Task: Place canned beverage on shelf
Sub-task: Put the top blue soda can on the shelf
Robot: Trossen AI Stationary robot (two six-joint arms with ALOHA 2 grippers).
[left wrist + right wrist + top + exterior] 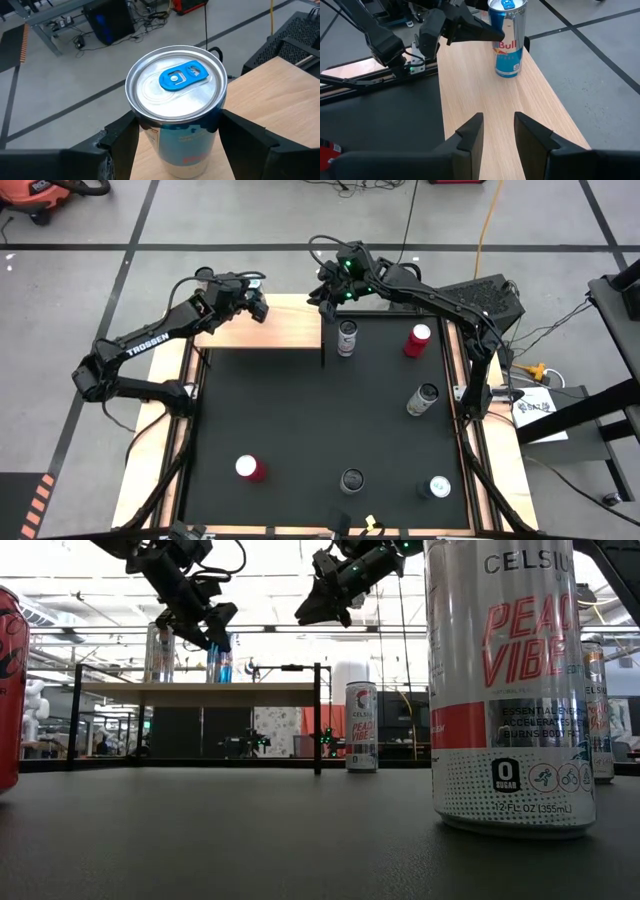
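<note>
Black matting covers the counter point(300, 420) in the high view, with grey floor all round it. The shelf point(280, 330) stands at the far left corner. The left gripper point(255, 307) hangs over the shelf's far edge and hides what is beneath it. The right gripper point(325, 292) hovers just past the shelf's right end. A silver can point(347, 338) stands on the matting just beside that end, a red can point(417, 340) is further right, and four more cans are scattered nearer the front.

From counter height, the shelf point(200, 693) is a pale board on thin black legs. A blue can point(220, 662) stands upright on it with the left gripper point(213, 635) down around its top. A taller silver can point(160, 652) appears to stand on the board beside it. The right gripper point(310, 610) is in the air above the shelf's right post. A large Celsius can point(510, 690) fills the foreground.

In the left wrist view, the blue can point(175, 85), with its blue pull tab, stands on the pale wood. The jaws are closed on it, one dark finger point(120, 145) against each side.

In the right wrist view, the right gripper point(497, 130) looks along the shelf point(485, 90). Its jaws are narrowly apart and hold nothing. The blue can point(508, 45) is upright at the far end of the board, and the left gripper point(490, 32) grips it near the top.
</note>
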